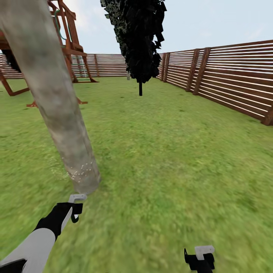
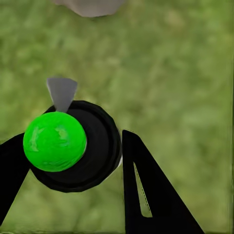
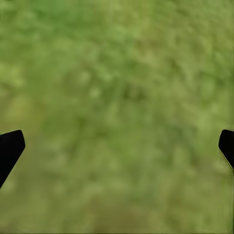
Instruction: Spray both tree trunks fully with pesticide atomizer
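Fingers of the left gripper (image 2: 73,161), 2 black ones, pinch the pesticide atomizer (image 2: 73,146), a black round body with 1 bright green cap and 1 grey nozzle; it hangs above the floor (image 1: 163,170). In the head view the left arm reaches forward, white sleeve then black wrist, with the gripper's grey bracket (image 1: 77,198) just beside the foot of 1 thick mottled tree trunk (image 1: 53,98), which leans left and runs out of the top edge. White specks dot its lowest part. Behind stands 1 red-brown wooden play frame (image 1: 70,41). Further right, 1 dark slim tree (image 1: 140,38) stands well apart on open lawn. A slatted fence (image 1: 227,79) closes the back and right edges. The right gripper (image 3: 117,146) hangs low over bare grass, its 2 fingers spread wide, holding nothing.
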